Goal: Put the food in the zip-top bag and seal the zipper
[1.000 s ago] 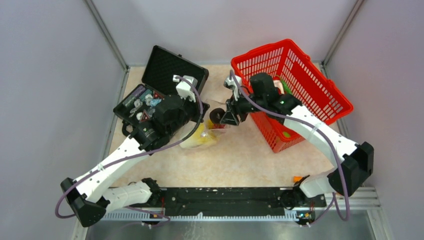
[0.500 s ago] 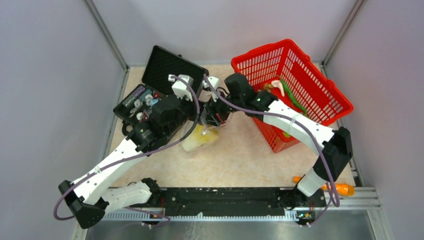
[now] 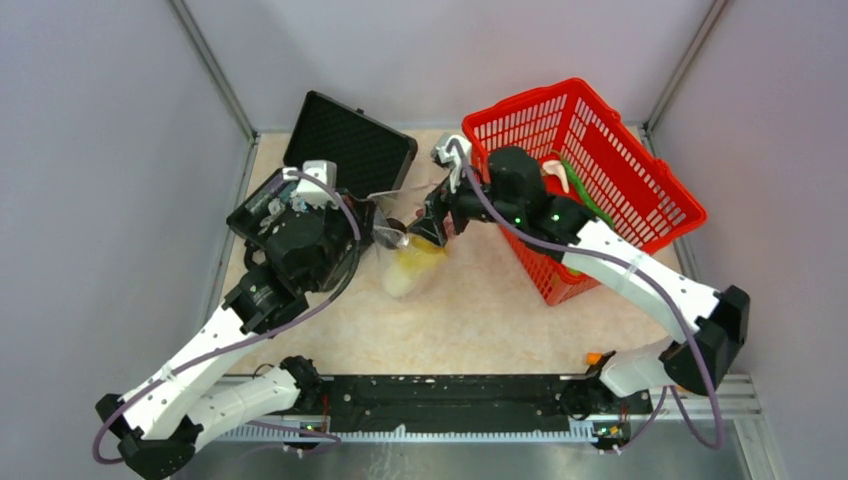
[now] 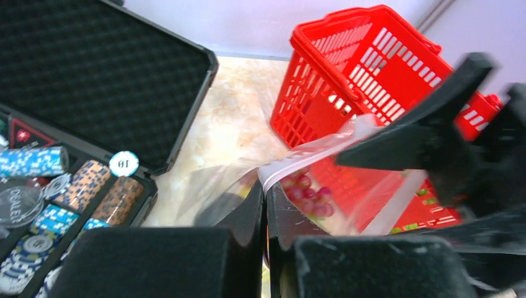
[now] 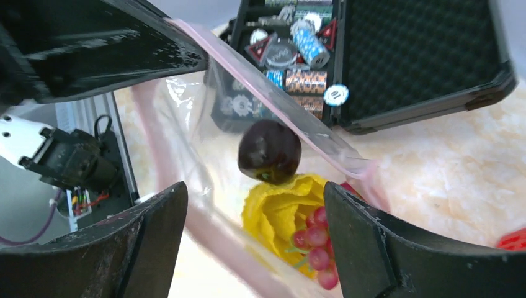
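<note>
The clear zip-top bag (image 3: 408, 268) lies mid-table with its mouth held up and open. My left gripper (image 4: 267, 194) is shut on the bag's mouth edge, pinching the pale pink zipper (image 4: 313, 156). Inside the bag lie a yellow leafy bunch (image 5: 280, 208) and red-purple grapes (image 5: 315, 241). A dark brown round fruit (image 5: 270, 152) is loose at the bag's mouth, touching neither of my right gripper's fingers. The right gripper (image 5: 254, 194) stands open just above the mouth, one finger on each side. The zipper (image 5: 273, 102) runs slanted across the right wrist view.
An open black case (image 3: 345, 140) with poker chips (image 4: 37, 161) sits at the back left, right behind the left gripper. A red basket (image 3: 600, 150) holding more items stands at the back right. Something orange (image 3: 595, 357) lies near the right arm's base.
The right gripper has opened over the bag's mouth and the dark fruit has left its fingers. The left arm has drawn back to the left, still pinching the bag's edge.
</note>
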